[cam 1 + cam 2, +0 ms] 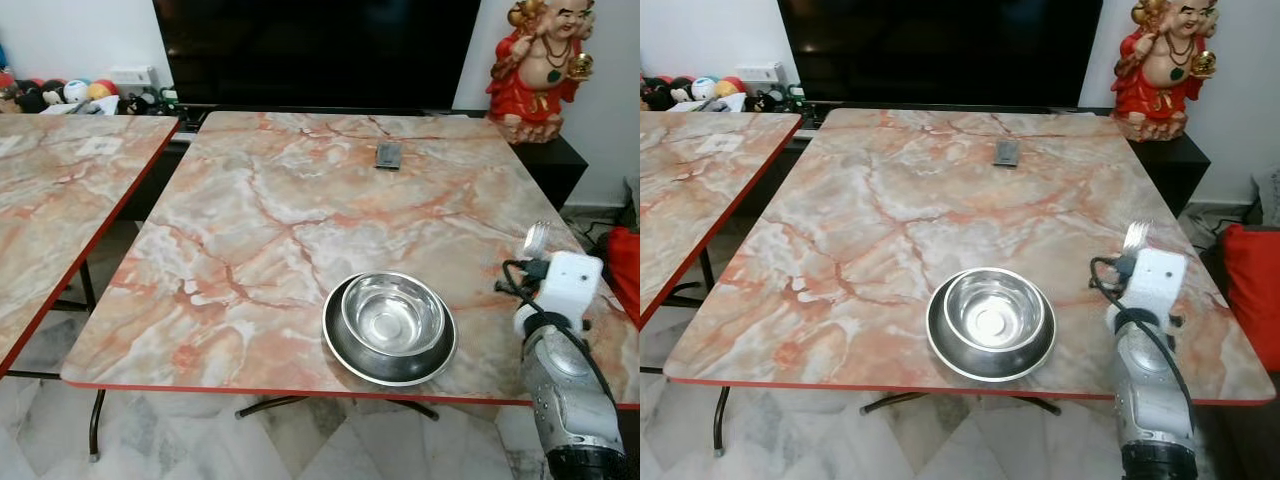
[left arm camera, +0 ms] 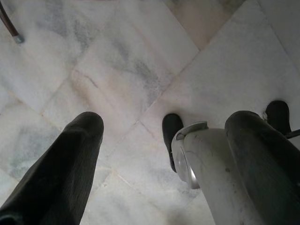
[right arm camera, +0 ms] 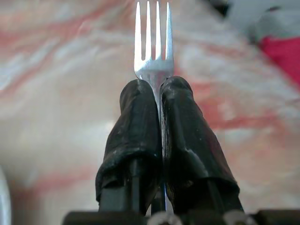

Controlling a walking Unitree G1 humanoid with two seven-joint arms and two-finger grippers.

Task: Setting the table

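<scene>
Our right claw (image 3: 157, 101) clenches the fork (image 3: 153, 42); we should lay it flat on the worktop (image 1: 280, 220), probably just right of the bowl (image 1: 392, 315). Left claw (image 2: 164, 140) hangs released.

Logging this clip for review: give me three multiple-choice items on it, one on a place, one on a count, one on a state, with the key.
1. Where does the steel bowl stand on the marble table?
A. Near the front edge
B. By the far edge beside the dark remote
C. On the neighbouring table at the left

2. How many tines has the fork?
A. Two
B. Three
C. Four

3. What is the right pincer doing?
A. Open above the bowl
B. Shut on the fork
C. Shut on the remote

Key: 1 A, the bowl sits by the red front rim while the remote lies far back. 2 C, the right wrist view shows four tines. 3 B, both black fingers clamp the fork's neck over the table.
</scene>
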